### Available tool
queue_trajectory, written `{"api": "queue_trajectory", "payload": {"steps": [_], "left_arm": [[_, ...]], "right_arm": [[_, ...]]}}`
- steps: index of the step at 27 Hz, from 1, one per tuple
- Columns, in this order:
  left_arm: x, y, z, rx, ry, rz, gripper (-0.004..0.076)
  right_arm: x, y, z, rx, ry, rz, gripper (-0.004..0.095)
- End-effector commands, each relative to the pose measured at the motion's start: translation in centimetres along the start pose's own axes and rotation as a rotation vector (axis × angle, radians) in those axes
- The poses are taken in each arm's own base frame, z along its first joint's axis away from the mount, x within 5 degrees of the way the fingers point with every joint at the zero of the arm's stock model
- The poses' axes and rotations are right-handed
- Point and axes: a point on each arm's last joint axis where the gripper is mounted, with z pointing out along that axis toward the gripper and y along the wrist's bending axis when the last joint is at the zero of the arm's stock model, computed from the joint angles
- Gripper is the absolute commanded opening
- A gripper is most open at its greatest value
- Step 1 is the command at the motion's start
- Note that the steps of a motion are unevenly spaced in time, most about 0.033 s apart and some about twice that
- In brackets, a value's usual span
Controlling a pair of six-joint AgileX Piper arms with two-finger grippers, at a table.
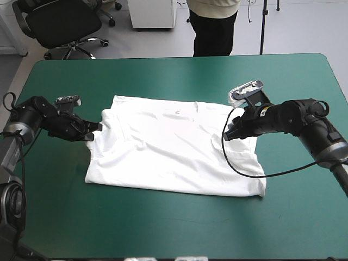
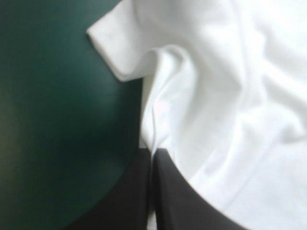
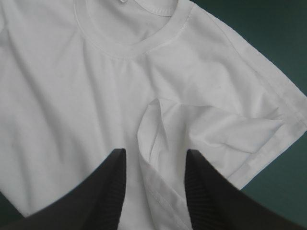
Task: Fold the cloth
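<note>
Teal-green cover [image 1: 163,228] with the white T-shirt [image 1: 174,149] spread flat at its middle. Left gripper [image 2: 152,154] all but closed, pinching the T-shirt's edge below one sleeve. Right gripper [image 3: 156,153] parted, a raised fold by the other sleeve well below its fingers.

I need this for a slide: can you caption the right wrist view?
Open right gripper poised over a raised fold of the spread T-shirt, beside its sleeve.
</note>
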Motion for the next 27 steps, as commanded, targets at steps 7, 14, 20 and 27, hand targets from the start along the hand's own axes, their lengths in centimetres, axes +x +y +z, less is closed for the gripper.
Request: {"api": "queue_trajectory", "payload": {"steps": [7,14,20,27], "left_arm": [[0.4,-9.8,-2.1,0.083,0.104,0.302,-0.0017],[1.0,-12.2,2.4,0.044,0.245,0.389,-0.0017],[0.9,-12.2,6.0,0.05,0.296,0.399,0.0111],[0.9,-13.0,5.1,0.116,0.266,0.393,0.0475]], "right_arm": [[-1.0,0.4,-1.7,-0.016,-0.081,0.007,0.0391],[-0.8,0.5,-1.7,-0.025,-0.056,0.006,0.0391],[-0.6,0.6,-1.7,-0.03,-0.045,0.004,0.0392],[-0.6,0.7,-2.7,-0.02,-0.06,-0.008,0.0392]]}}
